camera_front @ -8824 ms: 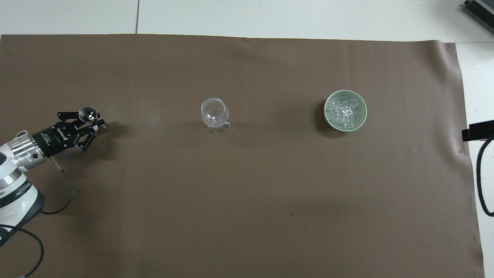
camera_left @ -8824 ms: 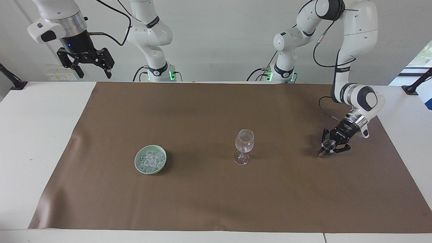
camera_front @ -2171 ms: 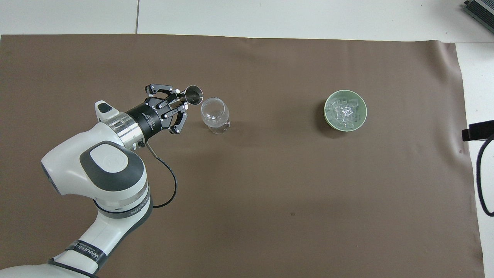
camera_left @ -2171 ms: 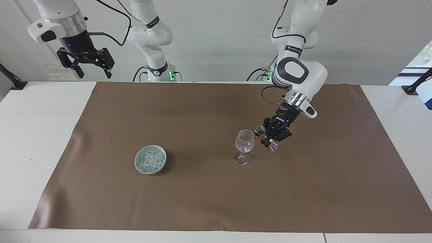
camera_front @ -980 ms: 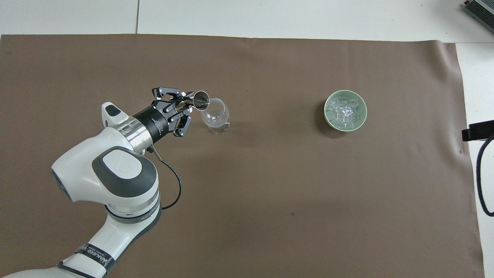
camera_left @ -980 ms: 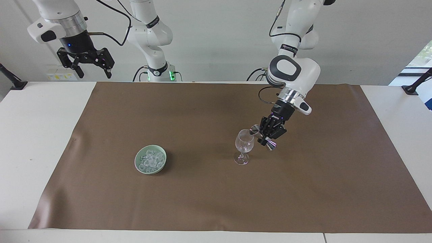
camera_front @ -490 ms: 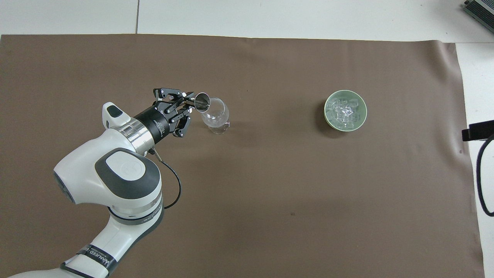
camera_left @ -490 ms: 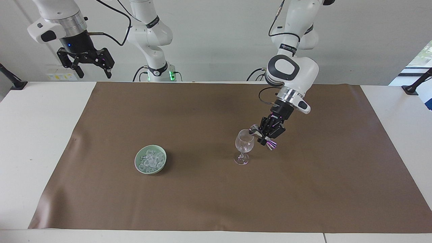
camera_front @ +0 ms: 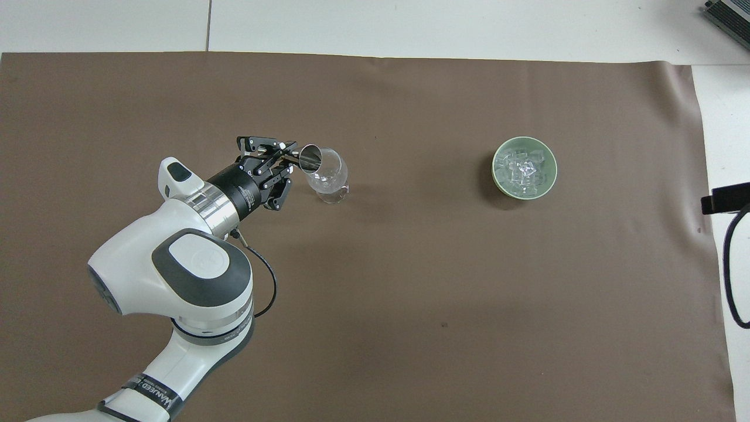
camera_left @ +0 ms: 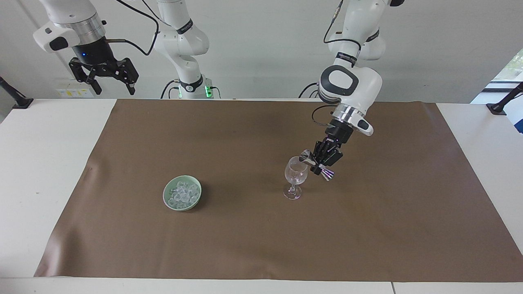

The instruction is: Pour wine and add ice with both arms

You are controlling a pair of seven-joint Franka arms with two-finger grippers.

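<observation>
A clear stemmed glass (camera_left: 296, 173) (camera_front: 328, 171) stands upright mid-mat. My left gripper (camera_left: 320, 162) (camera_front: 286, 157) is shut on a small metal jigger (camera_left: 307, 157) (camera_front: 309, 158), which is tipped steeply with its mouth at the glass rim. I can make out no wine in the jigger or the glass. The ice (camera_left: 182, 192) (camera_front: 523, 169) lies heaped in a pale green bowl (camera_left: 166, 195) (camera_front: 495, 170) toward the right arm's end. My right gripper (camera_left: 107, 77) hangs open, high over the table edge at the right arm's end, holding nothing, and waits.
A brown mat (camera_left: 245, 245) covers most of the white table (camera_left: 41, 163). A black clamp (camera_left: 14, 98) stands at the table corner at the right arm's end and another one (camera_left: 500, 105) at the left arm's end. A black cable (camera_front: 729, 264) hangs beside the mat.
My left gripper has crept closer to the glass and tilted the jigger further, bringing its mouth over the rim. The right arm, glass and bowl have not moved.
</observation>
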